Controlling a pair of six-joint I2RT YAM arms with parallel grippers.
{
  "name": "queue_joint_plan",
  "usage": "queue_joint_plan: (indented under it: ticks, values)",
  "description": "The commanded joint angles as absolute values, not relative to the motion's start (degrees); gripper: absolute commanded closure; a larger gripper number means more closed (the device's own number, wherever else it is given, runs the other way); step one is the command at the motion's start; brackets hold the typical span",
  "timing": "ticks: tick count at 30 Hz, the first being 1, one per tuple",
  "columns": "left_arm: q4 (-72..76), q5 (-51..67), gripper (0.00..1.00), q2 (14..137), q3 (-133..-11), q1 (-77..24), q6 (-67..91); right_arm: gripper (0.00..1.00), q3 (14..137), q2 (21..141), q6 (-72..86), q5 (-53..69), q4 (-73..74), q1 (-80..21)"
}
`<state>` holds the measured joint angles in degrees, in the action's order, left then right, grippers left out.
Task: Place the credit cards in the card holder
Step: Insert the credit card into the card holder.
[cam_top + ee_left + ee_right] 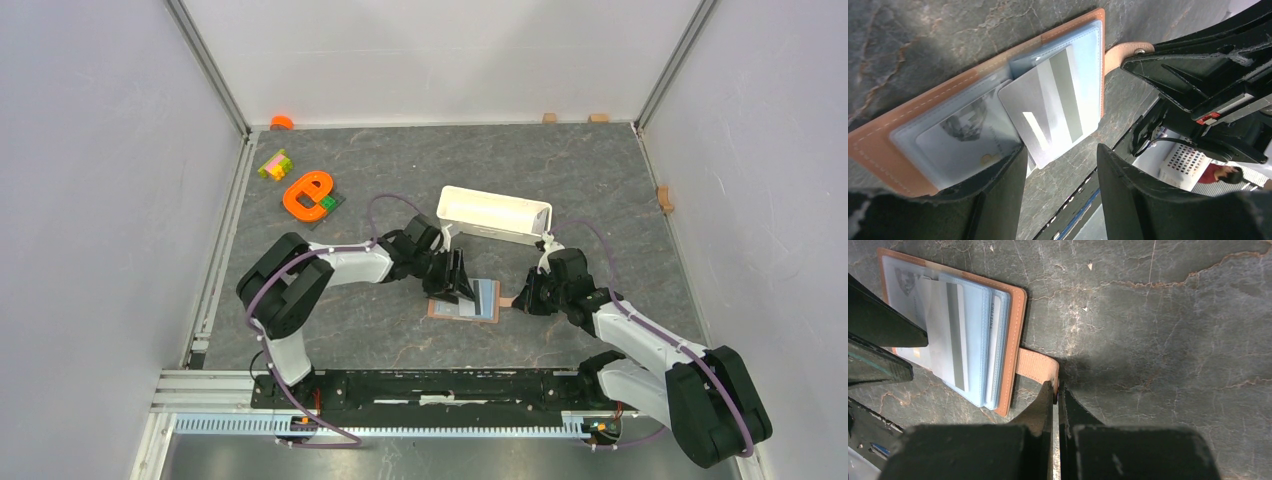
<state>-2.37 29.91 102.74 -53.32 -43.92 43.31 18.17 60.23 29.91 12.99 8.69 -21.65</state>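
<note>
The brown card holder (440,309) lies open on the table, its pale blue sleeves (1088,60) facing up. A pale card with a dark stripe (1048,105) sits slanted in a sleeve, one corner sticking out past the holder's edge; it also shows in the right wrist view (948,335). Another card (963,140) lies inside a clear sleeve. My left gripper (1060,165) is open over the holder's near edge, one finger (998,195) over the sleeved card. My right gripper (1055,387) is shut on the holder's flap (1035,365).
A long white tray (493,215) stands just behind the holder. An orange toy (308,193), yellow-green blocks (274,165) and an orange cap (282,122) lie at the back left. Small wooden blocks (665,198) sit along the right and back walls.
</note>
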Motion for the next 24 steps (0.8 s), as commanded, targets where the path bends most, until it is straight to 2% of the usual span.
queue_joint_plan:
  ticks: [1, 24]
  values:
    - [-0.3, 28.2, 0.39, 104.7, -54.8, -45.2, 45.6, 1.0, 19.8, 60.6, 28.8, 13.1, 8.4, -21.9]
    - [4.9, 25.6, 0.39, 106.5, -60.5, -50.4, 46.1, 1.0, 19.6, 60.3, 28.7, 12.0, 8.7, -22.0]
